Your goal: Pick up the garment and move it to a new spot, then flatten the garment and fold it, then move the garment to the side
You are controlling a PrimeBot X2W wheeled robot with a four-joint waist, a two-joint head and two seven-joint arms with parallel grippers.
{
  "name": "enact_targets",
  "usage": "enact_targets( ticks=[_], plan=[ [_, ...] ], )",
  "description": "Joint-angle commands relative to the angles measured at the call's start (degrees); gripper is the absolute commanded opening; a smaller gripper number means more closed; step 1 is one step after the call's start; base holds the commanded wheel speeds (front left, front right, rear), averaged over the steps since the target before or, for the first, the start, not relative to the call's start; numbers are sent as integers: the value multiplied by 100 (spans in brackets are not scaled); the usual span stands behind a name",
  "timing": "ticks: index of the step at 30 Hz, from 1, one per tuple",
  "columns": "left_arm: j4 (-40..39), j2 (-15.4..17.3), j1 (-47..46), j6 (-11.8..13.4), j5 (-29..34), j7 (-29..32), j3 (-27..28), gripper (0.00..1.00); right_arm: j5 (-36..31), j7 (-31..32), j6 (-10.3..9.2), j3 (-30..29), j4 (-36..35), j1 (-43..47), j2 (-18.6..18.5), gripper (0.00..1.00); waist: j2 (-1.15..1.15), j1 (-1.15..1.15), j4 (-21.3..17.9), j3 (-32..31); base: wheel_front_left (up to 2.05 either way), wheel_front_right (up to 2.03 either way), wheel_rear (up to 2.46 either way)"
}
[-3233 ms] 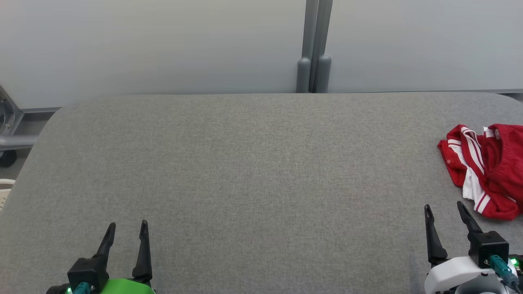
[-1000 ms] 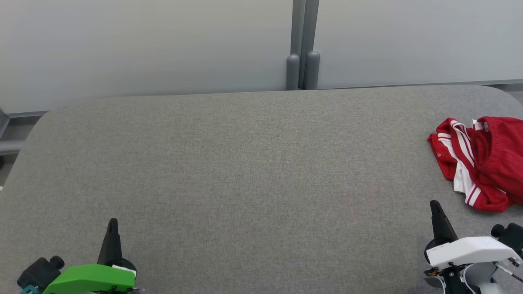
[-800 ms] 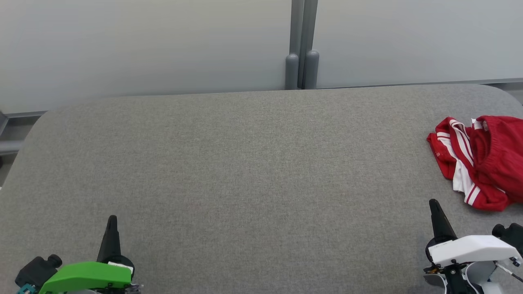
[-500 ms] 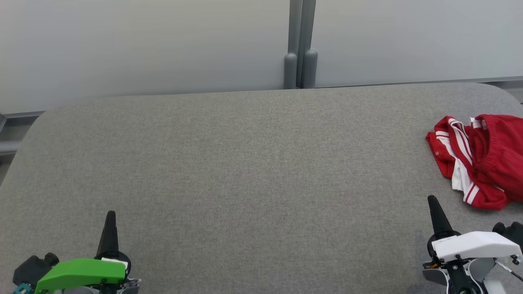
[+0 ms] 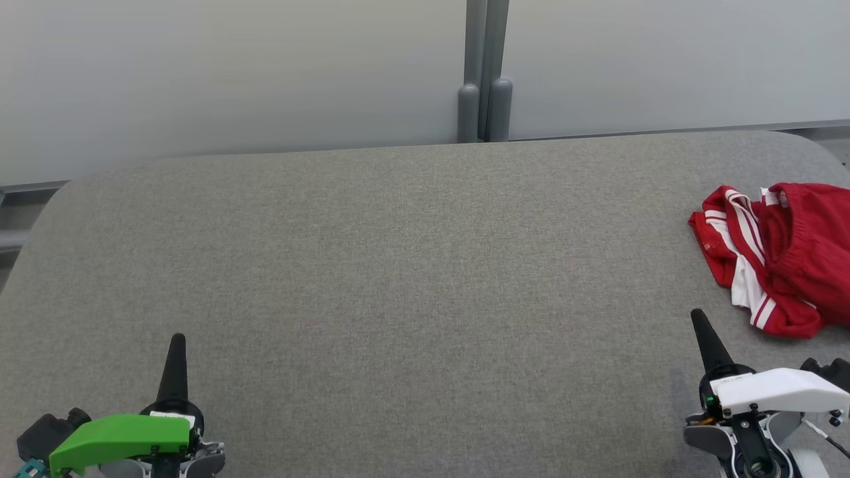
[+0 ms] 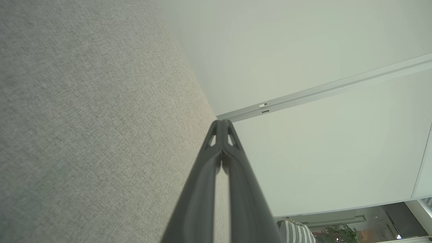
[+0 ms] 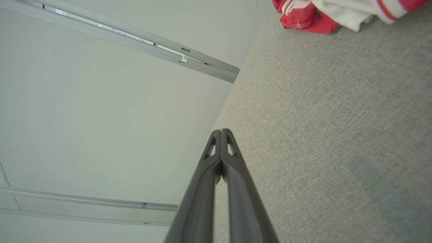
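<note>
At the far right edge of the table (image 5: 398, 265), the garment (image 5: 780, 259) lies loosely folded, so leave it there and rest your right gripper (image 5: 697, 317), now closed on nothing like the left gripper (image 5: 177, 342).

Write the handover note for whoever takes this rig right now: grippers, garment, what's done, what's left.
Left gripper: shut, empty, at the near left over the grey table.
Right gripper: shut, empty, at the near right, short of the garment and not touching it.
Garment: red with white stripes, loosely folded at the table's right side, partly cut off by the edge of the head view.
Done: the garment is folded and set to the side.
Left: nothing but to keep the arms at rest.
</note>
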Motion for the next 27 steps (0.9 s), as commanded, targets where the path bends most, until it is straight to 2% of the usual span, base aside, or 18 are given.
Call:
enact_targets(
  ticks=[1, 27],
  plan=[
    [-61, 12, -128, -36, -145, 29, 20, 0, 152, 38, 4, 2, -53, -114, -39, 0, 31, 0, -4, 2, 0, 0, 0],
    [-153, -8, -243, -46, -1389, 341, 112, 0, 1626, 382, 3, 20, -38, -273, -54, 0, 41, 0, -84, 49, 0, 0, 0]
  ],
)
